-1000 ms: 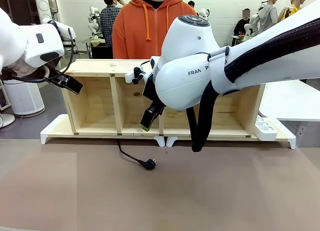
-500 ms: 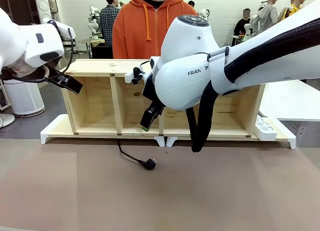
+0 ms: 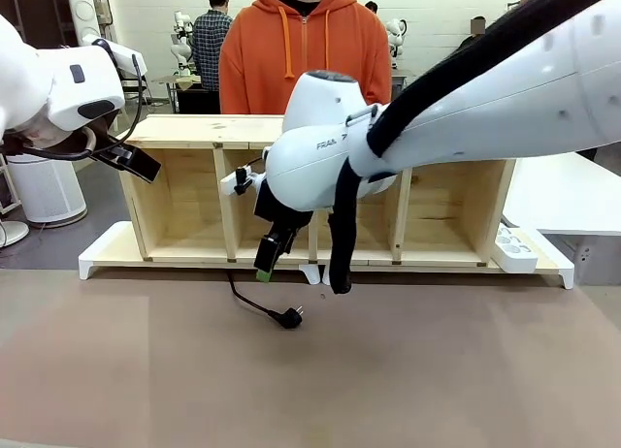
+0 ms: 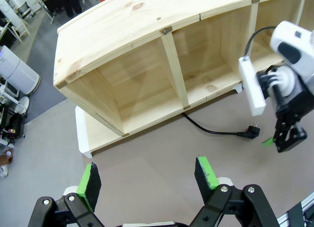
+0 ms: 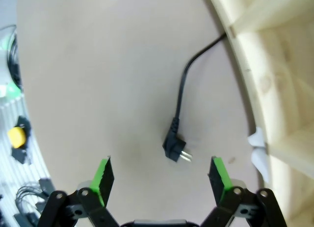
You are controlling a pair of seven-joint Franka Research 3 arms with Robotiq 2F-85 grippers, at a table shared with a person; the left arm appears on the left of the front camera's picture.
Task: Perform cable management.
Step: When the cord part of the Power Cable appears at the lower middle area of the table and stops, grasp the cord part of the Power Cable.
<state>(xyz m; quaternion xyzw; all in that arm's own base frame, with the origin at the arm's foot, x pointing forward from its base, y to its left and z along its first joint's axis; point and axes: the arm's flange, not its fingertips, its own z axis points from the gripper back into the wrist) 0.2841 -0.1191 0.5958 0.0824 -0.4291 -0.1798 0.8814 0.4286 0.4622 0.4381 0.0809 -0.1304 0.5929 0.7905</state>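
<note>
The cable (image 3: pixel 254 303) is a thin black cord that runs out from under the wooden shelf (image 3: pixel 194 130) onto the brown tabletop and ends in a chunky plug (image 3: pixel 288 318). My right gripper (image 3: pixel 266 262) hangs open just above and left of the plug, in front of the shelf. In the right wrist view the plug (image 5: pixel 174 149) lies on the table between and ahead of the open gripper (image 5: pixel 162 174). My left gripper (image 4: pixel 147 177) is open and empty, held high at the shelf's left end (image 3: pixel 136 162). In the left wrist view the cable (image 4: pixel 216 132) and the right gripper (image 4: pixel 287 136) are both seen.
A white power strip (image 3: pixel 514 249) rests on the shelf's white base at the right. A person in an orange hoodie (image 3: pixel 306 50) stands behind the shelf. Open brown tabletop lies in front of the shelf.
My right arm has swung left and down, bringing its gripper closer to the plug. The left arm and the cable have not moved.
</note>
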